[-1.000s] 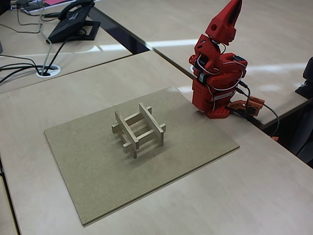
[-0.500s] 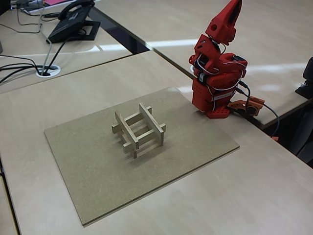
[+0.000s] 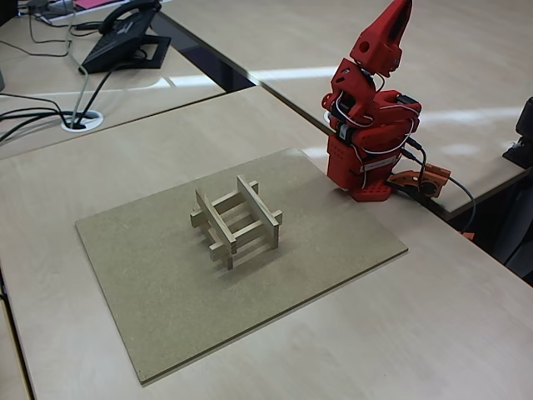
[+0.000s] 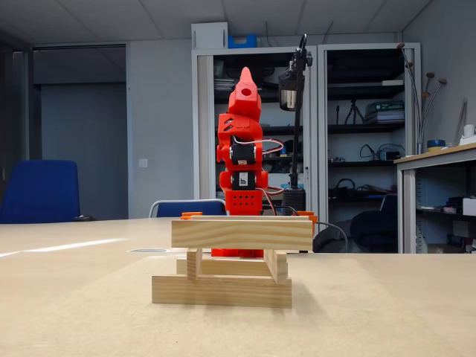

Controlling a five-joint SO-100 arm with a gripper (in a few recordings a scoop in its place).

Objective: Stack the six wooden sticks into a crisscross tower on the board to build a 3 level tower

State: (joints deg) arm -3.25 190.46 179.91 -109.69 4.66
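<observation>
1. The tower [image 3: 236,218] of pale square-section wooden sticks stands near the middle of the large flat brown fibreboard board [image 3: 166,308]; in a fixed view it reads as an open square lattice of three crossed layers, two parallel sticks in each; the top pair runs from upper left to lower right in that view, resting across the pair below.
2. In a fixed view from table height the tower [image 4: 236,260] shows a long bottom stick lying flat on the board [image 4: 89,312], the square ends of the two middle sticks above it, and a long top stick across those; the layers sit touching, level and upright.
3. My red arm is folded upright at the far right corner of the board, well apart from the tower; my gripper [image 3: 395,21] points upward, holding nothing, its jaws drawn together to a narrow tip; in the low view my gripper [image 4: 246,76] rises directly behind the tower.
4. The board lies on a pale wood-grain surface [image 3: 450,333], lighter than the board.
5. A black desk telephone [image 3: 125,37] sits on the neighbouring surface at the upper left; grey and black cables [image 3: 50,112] run into a round white grommet beside it.
</observation>
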